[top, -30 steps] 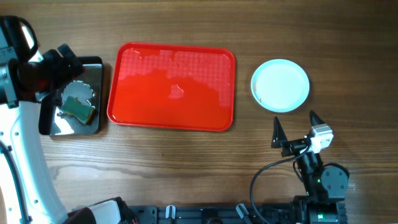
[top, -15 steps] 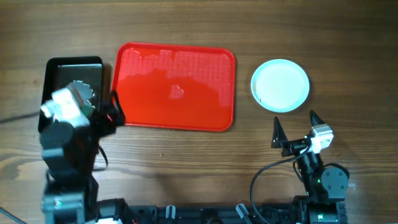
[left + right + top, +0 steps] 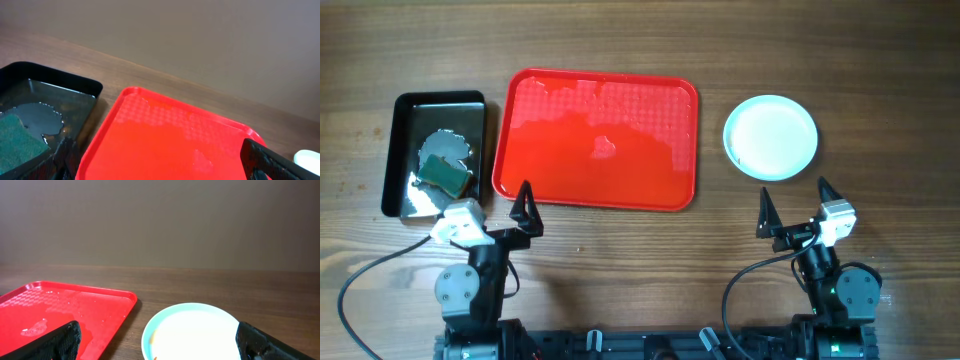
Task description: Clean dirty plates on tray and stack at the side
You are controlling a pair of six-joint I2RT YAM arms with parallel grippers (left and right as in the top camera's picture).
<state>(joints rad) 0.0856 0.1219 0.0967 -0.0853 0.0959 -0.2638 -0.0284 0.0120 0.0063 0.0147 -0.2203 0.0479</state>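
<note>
The red tray [image 3: 595, 140] lies at mid table with no plates on it, only wet patches. It also shows in the left wrist view [image 3: 165, 135] and the right wrist view [image 3: 60, 310]. A white plate with an aqua rim [image 3: 770, 137] sits on the wood right of the tray. I cannot tell how many plates are stacked there. Its top [image 3: 195, 330] has a small orange streak near the left inner edge. My left gripper [image 3: 488, 212] is open and empty just in front of the tray's front left corner. My right gripper [image 3: 794, 205] is open and empty in front of the plate.
A black tray [image 3: 435, 155] holding water and a green sponge [image 3: 447, 175] stands left of the red tray. It also shows in the left wrist view [image 3: 60, 82]. Both arm bases sit at the table's front edge.
My left arm has pulled back from over the black tray to the front of the table, leaving the sponge in that tray. The right arm has not moved.
</note>
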